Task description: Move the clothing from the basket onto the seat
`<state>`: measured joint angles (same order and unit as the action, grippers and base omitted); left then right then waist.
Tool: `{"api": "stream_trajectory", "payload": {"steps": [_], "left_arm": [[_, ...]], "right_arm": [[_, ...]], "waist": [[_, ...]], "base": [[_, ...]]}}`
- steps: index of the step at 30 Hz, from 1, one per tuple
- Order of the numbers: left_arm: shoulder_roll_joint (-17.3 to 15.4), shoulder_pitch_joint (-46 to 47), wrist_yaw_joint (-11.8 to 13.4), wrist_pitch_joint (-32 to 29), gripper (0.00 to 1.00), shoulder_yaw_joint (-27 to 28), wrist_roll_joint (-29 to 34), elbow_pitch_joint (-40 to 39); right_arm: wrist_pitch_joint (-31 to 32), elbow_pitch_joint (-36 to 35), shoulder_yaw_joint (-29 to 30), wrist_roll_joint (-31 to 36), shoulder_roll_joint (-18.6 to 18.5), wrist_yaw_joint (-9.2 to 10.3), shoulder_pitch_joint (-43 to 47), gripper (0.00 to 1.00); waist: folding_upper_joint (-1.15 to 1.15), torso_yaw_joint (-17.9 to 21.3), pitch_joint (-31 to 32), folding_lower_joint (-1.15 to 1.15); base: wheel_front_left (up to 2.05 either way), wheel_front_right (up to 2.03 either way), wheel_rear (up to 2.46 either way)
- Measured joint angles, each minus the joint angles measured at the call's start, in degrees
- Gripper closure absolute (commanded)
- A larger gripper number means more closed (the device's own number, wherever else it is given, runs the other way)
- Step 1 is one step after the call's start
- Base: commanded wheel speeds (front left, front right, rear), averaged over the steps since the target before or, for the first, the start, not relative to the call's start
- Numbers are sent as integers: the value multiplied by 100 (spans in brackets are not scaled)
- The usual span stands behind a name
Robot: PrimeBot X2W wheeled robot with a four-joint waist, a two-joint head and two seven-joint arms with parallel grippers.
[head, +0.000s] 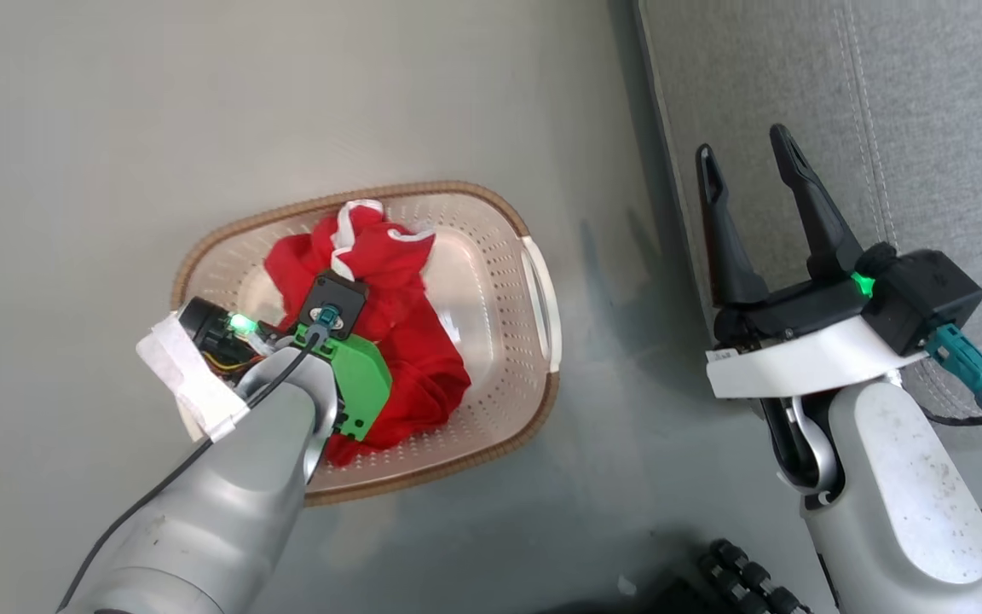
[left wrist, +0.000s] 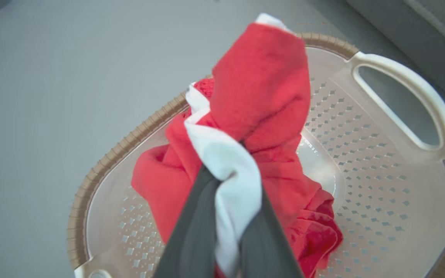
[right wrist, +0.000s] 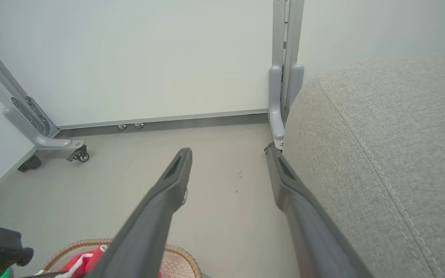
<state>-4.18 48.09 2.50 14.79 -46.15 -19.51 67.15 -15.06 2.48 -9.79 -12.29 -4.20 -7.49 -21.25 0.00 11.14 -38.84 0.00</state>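
Grips a white-trimmed fold of the clothing with the left hand, both fingers pinched tight on the cloth, down inside the basket. Draws the red fabric into a peak at the grip, with the rest heaped on the basket's smooth bottom. Holds the right hand wide open and empty, well apart from the basket, at the near edge of the seat. Shows the basket on the floor, near the seat.
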Motion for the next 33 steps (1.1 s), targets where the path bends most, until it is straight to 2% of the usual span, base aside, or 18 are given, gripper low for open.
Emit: {"api": "stream_trajectory", "payload": {"steps": [6,21,33], "left_arm": [[0,-324,11,23,100,260,-110,-1135],[-264,-1577,201,25,100,1300,-78,-4366],[-238,-2296,-26,34,100,1933,-2,-5984]], "right_arm": [[0,31,108,1,-92,0,238,0],[192,-20,266,21,-189,0,799,0],[456,-92,193,59,-186,0,1246,0]], "waist": [[0,-217,506,0],[0,-675,1625,0],[0,-885,2398,0]], "base": [[0,0,0],[0,0,0],[0,0,0]]}}
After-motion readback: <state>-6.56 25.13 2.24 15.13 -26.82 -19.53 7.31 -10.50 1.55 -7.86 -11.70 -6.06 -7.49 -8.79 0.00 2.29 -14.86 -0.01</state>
